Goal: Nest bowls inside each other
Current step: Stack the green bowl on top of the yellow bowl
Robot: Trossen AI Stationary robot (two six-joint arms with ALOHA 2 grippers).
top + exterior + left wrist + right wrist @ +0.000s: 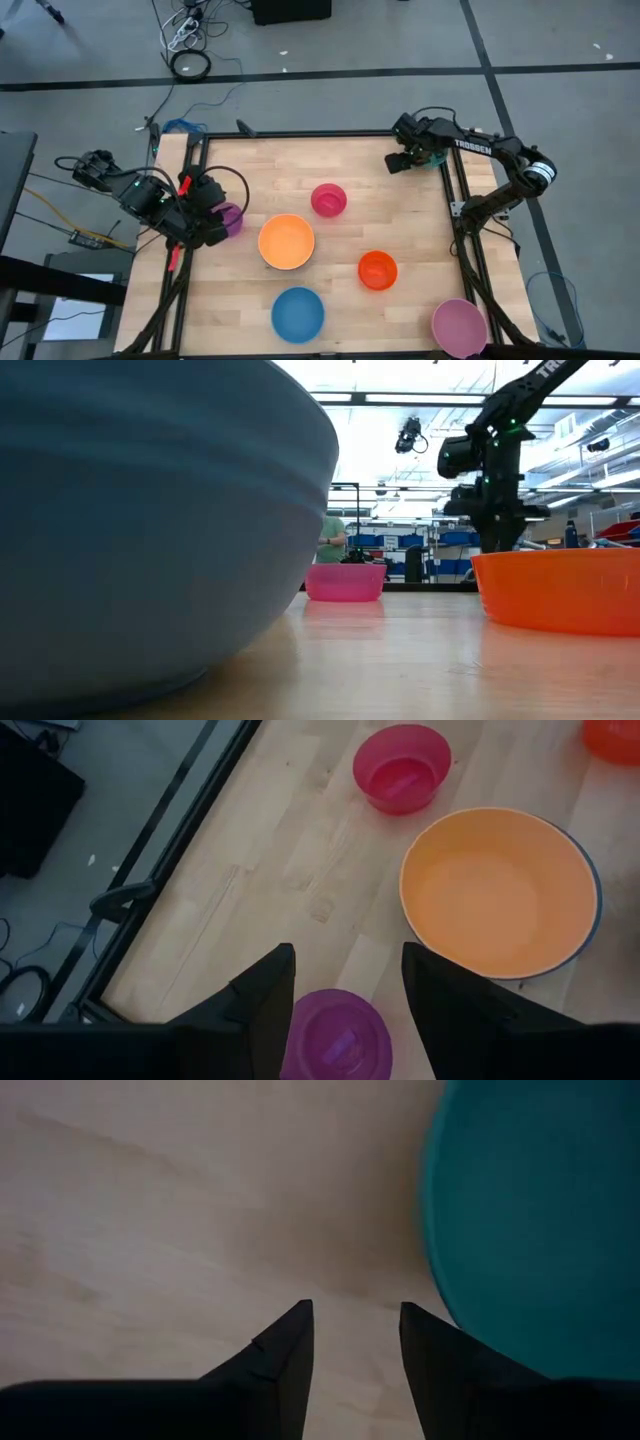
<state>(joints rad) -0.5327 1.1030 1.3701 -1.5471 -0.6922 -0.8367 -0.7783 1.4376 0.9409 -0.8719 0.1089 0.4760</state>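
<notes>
Several bowls rest on their bases on the wooden table: purple (pixel 231 217), yellow-orange (pixel 286 241) with a blue rim (pixel 592 910) showing beneath it, magenta (pixel 328 200), red-orange (pixel 377 270), blue (pixel 298 314) and pale pink (pixel 459 326). At the table's left edge my left gripper (pixel 345 948) is open and stands above the purple bowl (pixel 335 1035), which shows between its fingers. My right gripper (pixel 355 1305) is open at the far right corner. It points down at bare wood, with a teal-green bowl (pixel 540 1230) close beside one finger.
Black frame rails (pixel 460 215) run along the table's edges. In the low view the blue bowl (pixel 150 520) fills the near left. A person in a green shirt (pixel 333 540) stands in the room behind. Cables (pixel 190 60) lie on the floor beyond the far edge.
</notes>
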